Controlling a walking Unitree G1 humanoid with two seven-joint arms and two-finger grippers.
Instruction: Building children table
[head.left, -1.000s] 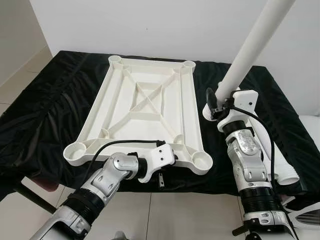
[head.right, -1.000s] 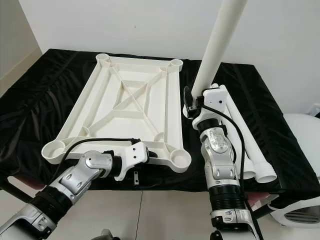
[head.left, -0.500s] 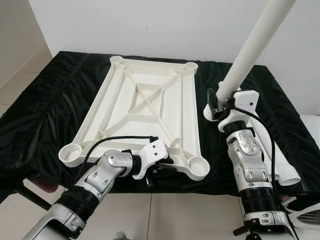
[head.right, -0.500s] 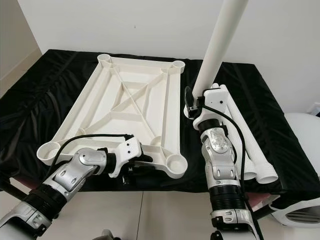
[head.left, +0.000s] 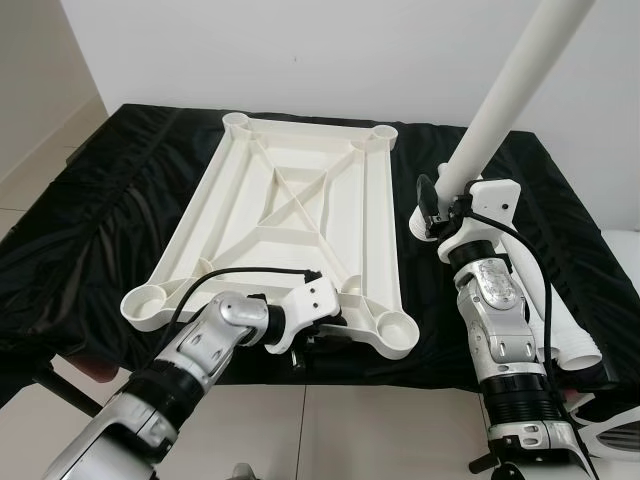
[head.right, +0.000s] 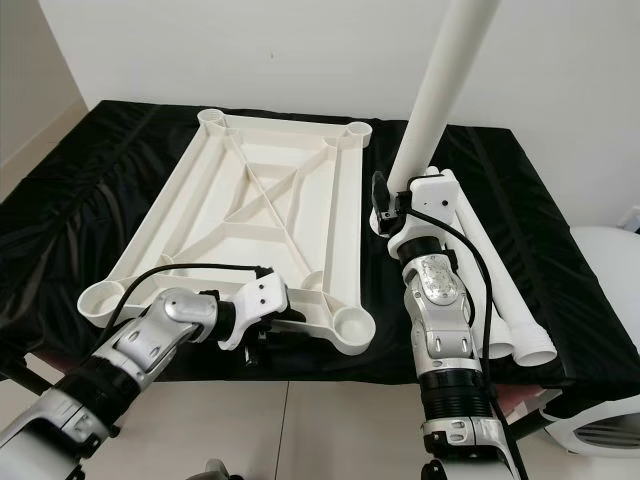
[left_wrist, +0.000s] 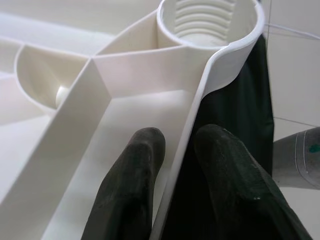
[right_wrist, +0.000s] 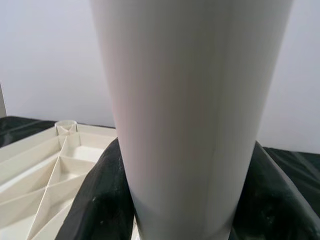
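Tabletop (head.left: 300, 215) lies underside-up on the black-draped table (head.left: 100, 220), long axis running away from me; my left jaws (left_wrist: 175, 200) pinch its near rim. My right jaws (head.left: 437, 205) clamp a white leg (head.left: 500, 100) upright, tilted rightward.

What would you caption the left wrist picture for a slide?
Left gripper pinching the rim of the upturned white tabletop, one finger on each side, near a threaded leg socket.

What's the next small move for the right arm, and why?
Probably swing the long white plastic table leg, clamped upright in the right gripper, over the near-right threaded socket of the upturned white tabletop; the left gripper pinches its rim.
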